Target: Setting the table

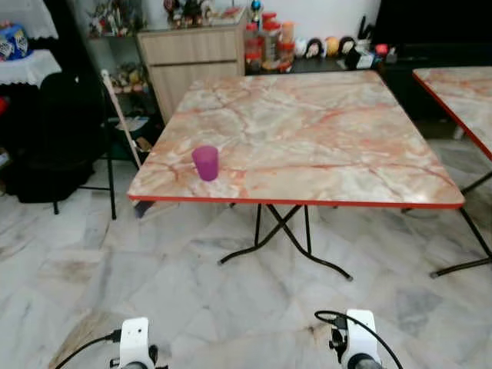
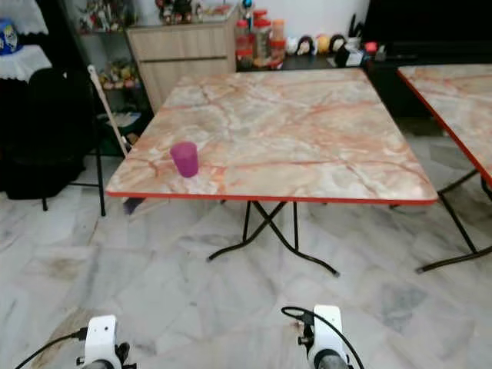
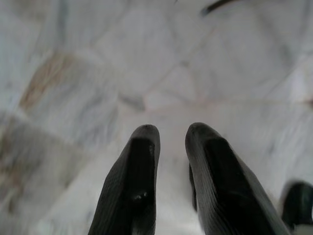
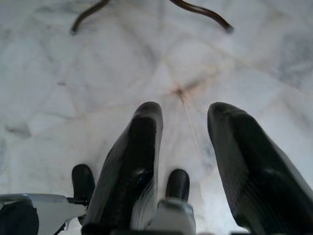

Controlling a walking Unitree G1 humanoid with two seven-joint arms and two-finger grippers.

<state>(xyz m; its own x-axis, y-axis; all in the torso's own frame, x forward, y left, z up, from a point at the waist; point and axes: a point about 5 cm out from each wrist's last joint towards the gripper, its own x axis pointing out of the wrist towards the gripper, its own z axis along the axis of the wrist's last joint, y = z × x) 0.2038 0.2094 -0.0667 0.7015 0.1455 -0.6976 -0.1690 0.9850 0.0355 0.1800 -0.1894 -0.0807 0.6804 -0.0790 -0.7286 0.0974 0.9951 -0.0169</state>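
A square folding table [image 1: 323, 131] with a pink-veined marble-pattern top, red edge and crossed black metal legs stands on the pale marble-tile floor [image 1: 192, 292]. A small purple plastic cup [image 1: 205, 162] sits upright near its front left corner. A second matching table [image 1: 461, 100] stands just to the right. Behind are a light wooden cabinet [image 1: 192, 58] and red-lidded jars [image 1: 265, 42]. The left hand [image 3: 171, 142] and right hand [image 4: 183, 122] hang over the floor, fingers apart, holding nothing.
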